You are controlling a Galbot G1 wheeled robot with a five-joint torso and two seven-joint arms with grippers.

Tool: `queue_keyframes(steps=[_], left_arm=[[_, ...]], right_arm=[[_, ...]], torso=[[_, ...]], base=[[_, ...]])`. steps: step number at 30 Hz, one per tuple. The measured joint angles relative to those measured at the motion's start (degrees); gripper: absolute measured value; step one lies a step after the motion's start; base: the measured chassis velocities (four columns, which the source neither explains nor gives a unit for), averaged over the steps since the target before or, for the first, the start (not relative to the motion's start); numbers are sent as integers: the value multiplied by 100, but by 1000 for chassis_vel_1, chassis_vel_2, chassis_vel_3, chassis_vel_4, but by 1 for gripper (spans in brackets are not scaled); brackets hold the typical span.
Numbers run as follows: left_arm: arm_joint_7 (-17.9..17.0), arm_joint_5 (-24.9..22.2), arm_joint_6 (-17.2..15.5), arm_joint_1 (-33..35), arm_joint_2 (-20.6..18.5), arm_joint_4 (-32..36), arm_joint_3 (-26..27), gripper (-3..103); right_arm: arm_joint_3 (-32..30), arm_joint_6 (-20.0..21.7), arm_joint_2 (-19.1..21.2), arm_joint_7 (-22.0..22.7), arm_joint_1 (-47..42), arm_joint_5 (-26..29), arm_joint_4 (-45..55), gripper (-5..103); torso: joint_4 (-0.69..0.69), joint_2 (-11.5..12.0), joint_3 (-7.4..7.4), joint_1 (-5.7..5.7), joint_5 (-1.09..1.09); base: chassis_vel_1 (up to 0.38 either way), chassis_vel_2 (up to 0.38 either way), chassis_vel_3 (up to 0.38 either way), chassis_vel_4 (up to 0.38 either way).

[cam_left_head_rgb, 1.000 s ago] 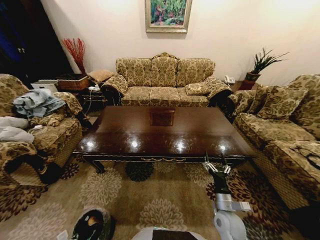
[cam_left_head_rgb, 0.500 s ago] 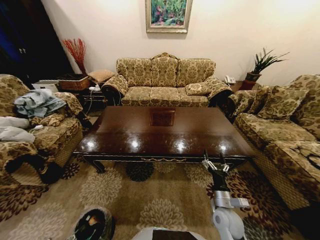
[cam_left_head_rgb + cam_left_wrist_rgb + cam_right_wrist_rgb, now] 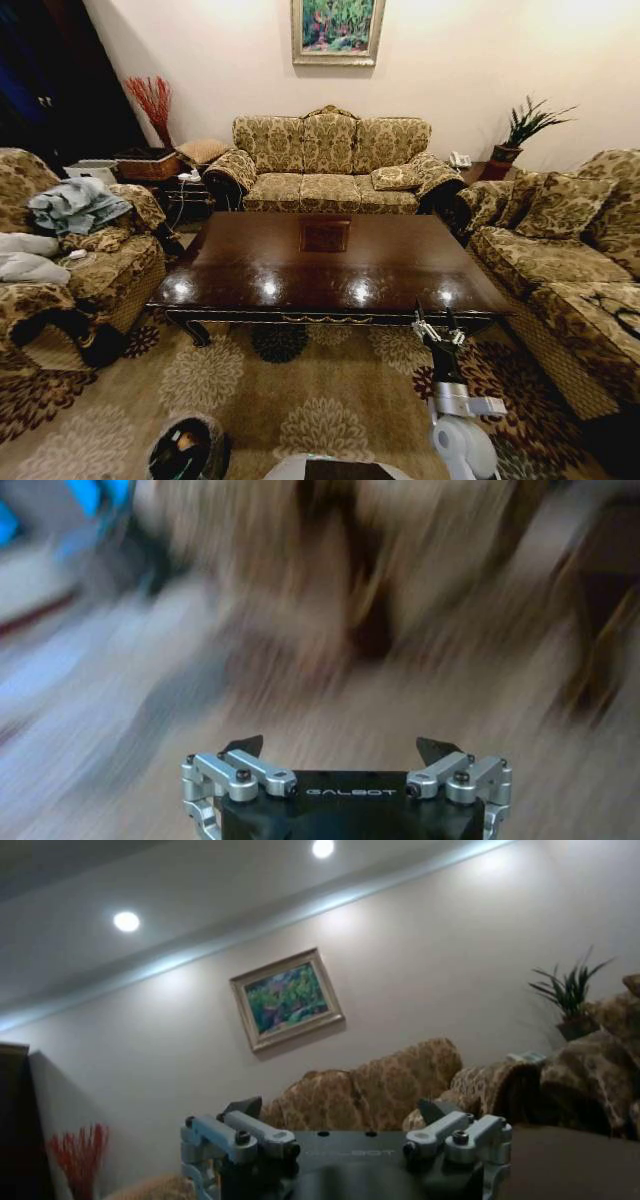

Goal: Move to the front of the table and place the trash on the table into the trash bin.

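Before the table [image 3: 330, 262], the right hand [image 3: 437, 325] points upward, open and seemingly empty.

Trash bin [image 3: 186, 450]: cut by the head view's near edge; we cannot identify its contents. Right armchair [image 3: 600, 330]: cut by the right edge. Left wrist view: background smeared, nothing beyond the left gripper [image 3: 340, 744] legible to us. Right gripper [image 3: 340, 1106]: body cropped at the frame edge.

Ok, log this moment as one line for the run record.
right gripper: open, raised by near edge | glossy dark brown wooden coffee table: no trash seen | black round trash bin: on floor, front-left | left gripper: open
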State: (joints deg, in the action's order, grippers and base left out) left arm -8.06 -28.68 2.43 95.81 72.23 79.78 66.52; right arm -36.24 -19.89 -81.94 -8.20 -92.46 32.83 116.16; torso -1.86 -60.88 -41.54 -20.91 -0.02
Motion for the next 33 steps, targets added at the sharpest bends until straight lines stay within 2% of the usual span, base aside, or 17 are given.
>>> queue_keyframes(steps=[2, 3, 4, 5, 6, 7, 9, 10, 11, 14, 18, 21, 22, 25, 27, 30, 33], left_arm=[[744, -122, 561, 132, -89, 902, 170, 100], [744, -122, 561, 132, -89, 902, 170, 100], [955, -222, 628, 190, -108, 1313, 172, 100], [1195, -384, 634, 261, -125, 2015, 76, 100], [1303, -439, 580, 280, -123, 2502, -42, 100], [1303, -439, 580, 280, -123, 2502, -42, 100], [1431, -475, 264, 248, -65, 3504, -524, 100], [1431, -475, 264, 248, -65, 3504, -524, 100], [1429, -476, -23, 209, -19, 3920, -790, 100], [1452, -345, -667, 46, 102, 4751, -1248, 100], [1474, -84, -878, -55, 304, 5125, -1273, 100], [1420, -25, -1070, -30, 463, 5527, -1163, 100], [1420, -25, -1070, -30, 463, 5527, -1163, 100], [1275, -97, -1320, -50, 501, 5699, -1166, 100], [1216, -85, -1362, -54, 514, 5700, -1195, 100], [1154, -37, -1405, -69, 547, 5651, -1263, 100], [1137, 80, -1481, -131, 690, 5666, -1287, 100]], right_arm=[[-55, 196, 47, 62, -65, -261, 78, 100], [-55, 196, 47, 62, -65, -261, 78, 100], [-77, 376, 67, 133, -148, -389, 193, 100], [-85, 716, 87, 307, -301, -540, 456, 100], [-70, 960, 102, 431, -409, -634, 653, 100], [-70, 960, 102, 431, -409, -634, 653, 100], [-4, 1431, 96, 678, -604, -904, 1122, 100], [-4, 1431, 96, 678, -604, -904, 1122, 100], [41, 1618, 81, 768, -675, -1024, 1345, 100], [281, 1944, -68, 949, -825, -1337, 1737, 100], [451, 2062, -204, 924, -889, -1579, 1860, 100], [545, 2087, -223, 472, -932, -1697, 1960, 100], [545, 2087, -223, 472, -932, -1697, 1960, 100], [469, 1660, -193, -78, -893, -1801, 1934, 100], [429, 1494, -183, -210, -873, -1890, 1902, 100], [385, 1365, -171, -268, -892, -1997, 1920, 100], [401, 1516, -175, -130, -960, -1998, 2097, 100]], torso=[[3, 0, 0, 0, 10], [3, 0, 0, 0, 10], [3, 0, 0, -1, 7], [3, 0, -1, -1, 4], [4, 0, 0, -1, 1], [4, 0, 0, -1, 1], [5, 0, 0, 0, 4], [5, 0, 0, 0, 4], [4, 0, 0, 0, -2], [3, 0, 0, -1, 4], [4, 0, 0, -1, 3], [0, 0, 0, 0, 2], [0, 0, 0, 0, 2], [2, 0, 0, 0, 3], [2, 0, 0, 0, 3], [2, 0, 0, 0, 2], [3, 0, 0, 0, 1]], base=[[0, 0, 0, 0], [0, 0, 0, 0], [0, 0, 0, 0], [0, 0, 0, 0], [0, 0, 0, 0], [0, 0, 0, 0], [0, 0, 0, 0], [0, 0, 0, 0], [0, 0, 0, 0], [0, 0, 0, 0], [0, 0, 0, 0], [0, 0, 0, 0], [0, 0, 0, 0], [0, 0, 0, 0], [0, 0, 0, 0], [0, 0, 0, 0], [0, 0, 0, 0]])
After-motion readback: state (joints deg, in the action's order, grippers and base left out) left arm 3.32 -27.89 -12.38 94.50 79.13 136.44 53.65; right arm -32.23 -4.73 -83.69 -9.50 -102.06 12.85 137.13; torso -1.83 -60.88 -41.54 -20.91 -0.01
